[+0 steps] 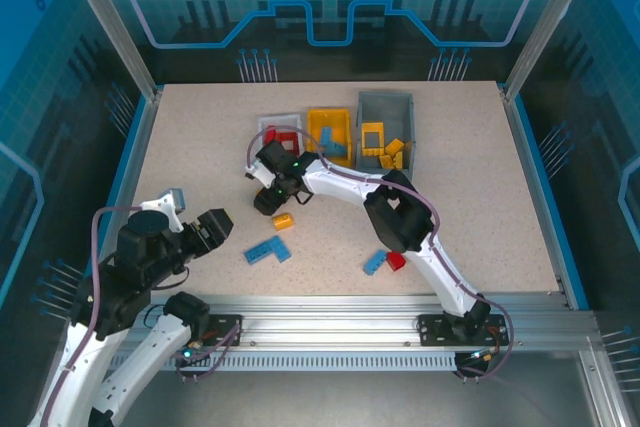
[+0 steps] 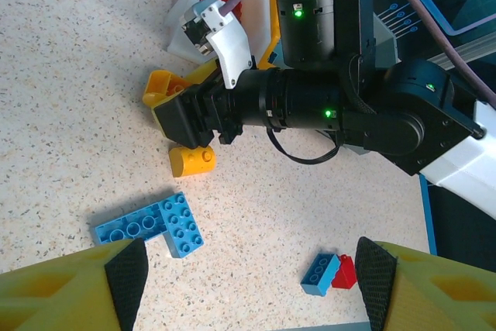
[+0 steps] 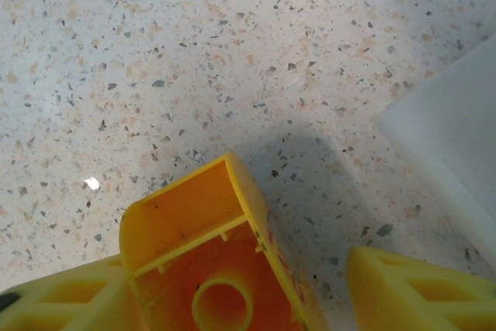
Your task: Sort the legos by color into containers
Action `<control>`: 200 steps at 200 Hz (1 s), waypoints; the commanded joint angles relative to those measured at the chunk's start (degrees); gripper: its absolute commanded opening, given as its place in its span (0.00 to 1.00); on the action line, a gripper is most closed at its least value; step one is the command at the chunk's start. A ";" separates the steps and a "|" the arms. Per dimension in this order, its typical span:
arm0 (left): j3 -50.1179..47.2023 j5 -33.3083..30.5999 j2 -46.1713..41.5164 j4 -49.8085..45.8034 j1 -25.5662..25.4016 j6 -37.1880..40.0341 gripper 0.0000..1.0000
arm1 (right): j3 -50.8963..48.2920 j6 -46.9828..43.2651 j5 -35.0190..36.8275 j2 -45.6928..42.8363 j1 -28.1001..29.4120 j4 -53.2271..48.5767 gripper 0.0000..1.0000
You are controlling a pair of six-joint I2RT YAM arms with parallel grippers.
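While the left end effector (image 2: 252,277) hangs parted and empty near the desk's (image 1: 480,197) left edge, the right end effector (image 3: 236,308) straddles a yellow brick (image 3: 194,230), jaws apart, one finger (image 3: 70,300) touching.

Three bins counted, one white bin (image 1: 280,118), one yellow bin (image 1: 330,115), one dark grey bin (image 1: 385,105), two blue bricks seen outside them, an L-shaped blue brick (image 1: 267,250), a small blue brick (image 1: 374,262), one red brick (image 1: 396,260), two yellow noted, a small yellow brick (image 2: 191,160), a hollow yellow brick (image 3: 209,261)
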 commanded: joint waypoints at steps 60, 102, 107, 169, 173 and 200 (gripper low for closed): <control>-2.20 2.77 1.49 1.61 0.30 -0.64 0.75 | -8.51 1.47 1.98 -10.27 1.76 4.81 0.31; 2.17 9.36 9.21 8.97 0.30 1.79 0.75 | -23.39 7.55 10.09 -28.76 1.15 9.27 0.29; 2.78 10.55 10.41 10.54 0.29 1.76 0.75 | -25.18 8.77 11.69 -31.16 0.66 9.03 0.29; 9.29 13.87 31.15 28.88 -9.54 1.09 0.74 | -33.51 22.49 23.43 -46.14 -16.82 -0.97 0.31; 10.03 13.12 32.87 29.90 -10.78 1.44 0.75 | -32.22 23.23 23.94 -45.13 -18.00 -2.27 0.31; 13.94 8.05 41.55 36.04 -17.63 3.74 0.74 | -23.61 26.60 28.75 -36.61 -22.97 -7.84 0.31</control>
